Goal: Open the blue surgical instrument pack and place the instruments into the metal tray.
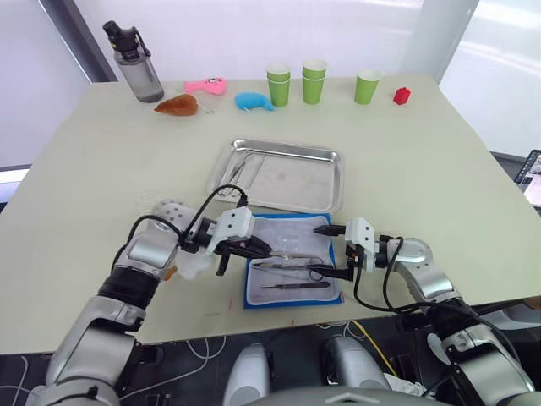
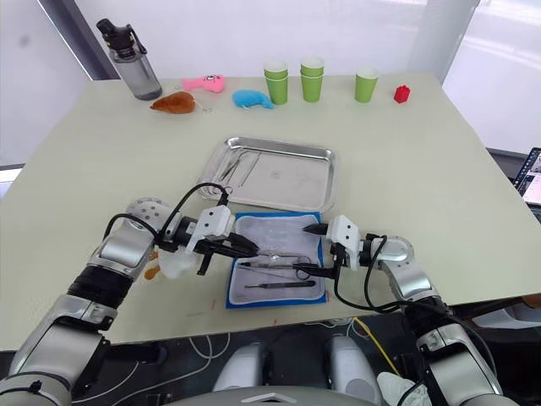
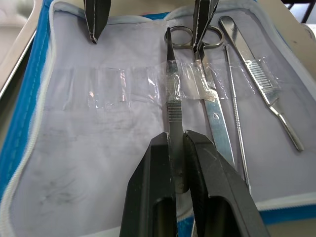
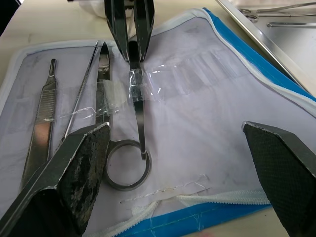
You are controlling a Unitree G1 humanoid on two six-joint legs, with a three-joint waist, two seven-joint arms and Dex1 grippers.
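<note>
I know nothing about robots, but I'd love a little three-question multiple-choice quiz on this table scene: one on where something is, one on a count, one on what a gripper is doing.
1. Where does the open blue surgical instrument pack lie?
A. inside the metal tray
B. on the table between the metal tray and the robot
C. beside the water bottle

2. How many stacks or single green paper cups stand along the far edge?
A. three
B. one
C. five

3. What is the left gripper doing?
A. hanging open above the cups
B. shut on a slender instrument in the pack
C. holding the red block

Answers: 1 B, the pack sits just on the robot's side of the metal tray. 2 A, three green cup positions show at the far edge. 3 B, its black fingers close around the slender instrument in the left wrist view.
</note>
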